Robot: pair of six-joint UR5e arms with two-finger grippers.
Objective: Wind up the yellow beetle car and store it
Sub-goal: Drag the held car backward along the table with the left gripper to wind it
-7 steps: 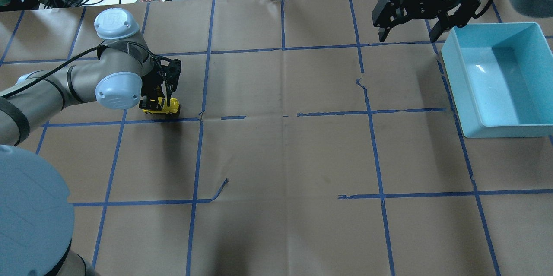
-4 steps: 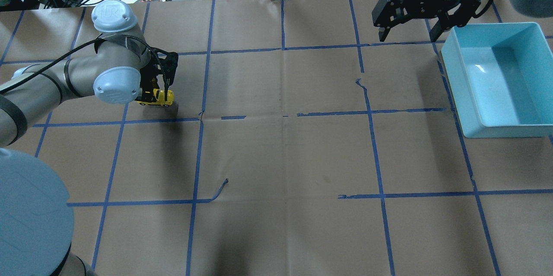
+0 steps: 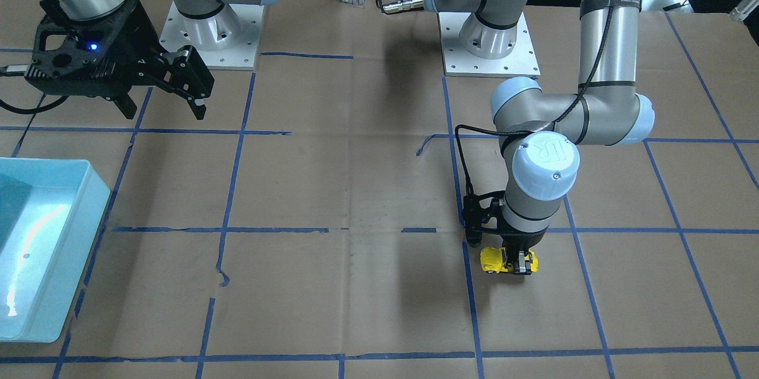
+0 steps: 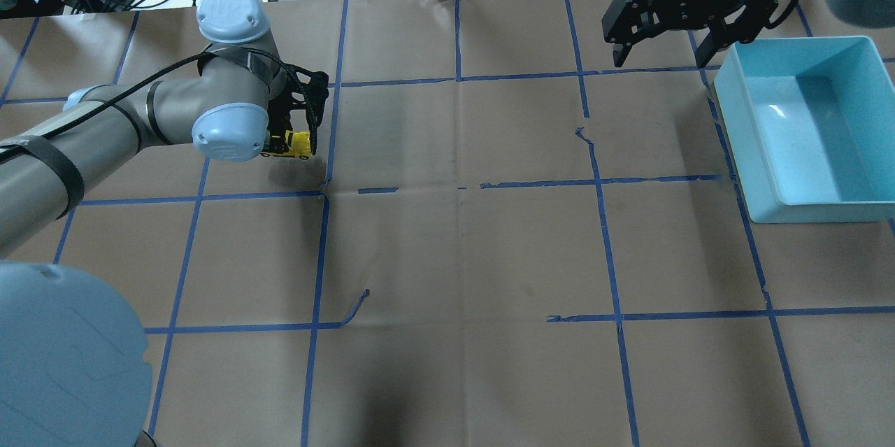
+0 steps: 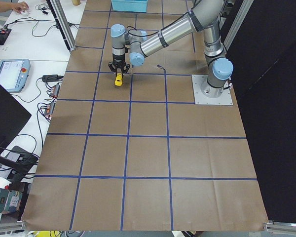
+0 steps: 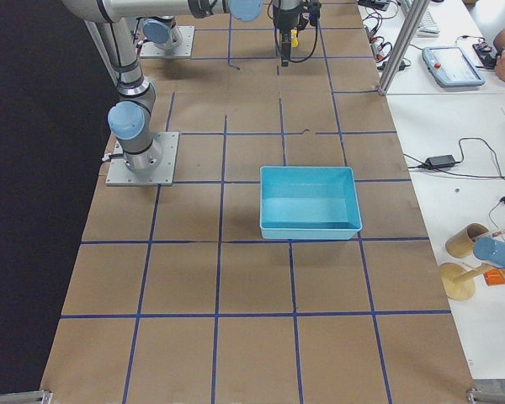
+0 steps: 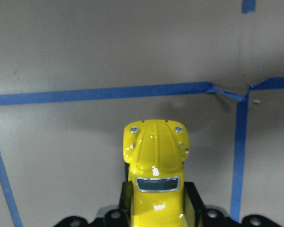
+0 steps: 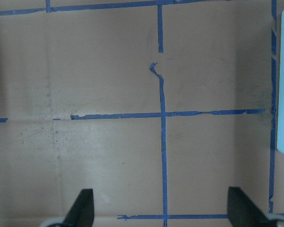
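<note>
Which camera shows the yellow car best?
The left wrist camera: the yellow car is big and close, hood and windshield clear. Overhead, the left arm half hides it. The front view shows it small under that arm; side views, a tiny yellow speck. The right wrist camera misses it.

Left arm [image 3: 605, 41] here: silver tubes, pale blue UR-stamped cap [image 3: 544, 165] above the black left claw [image 3: 512, 261], black cable [image 3: 461, 159] looping beside.
</note>
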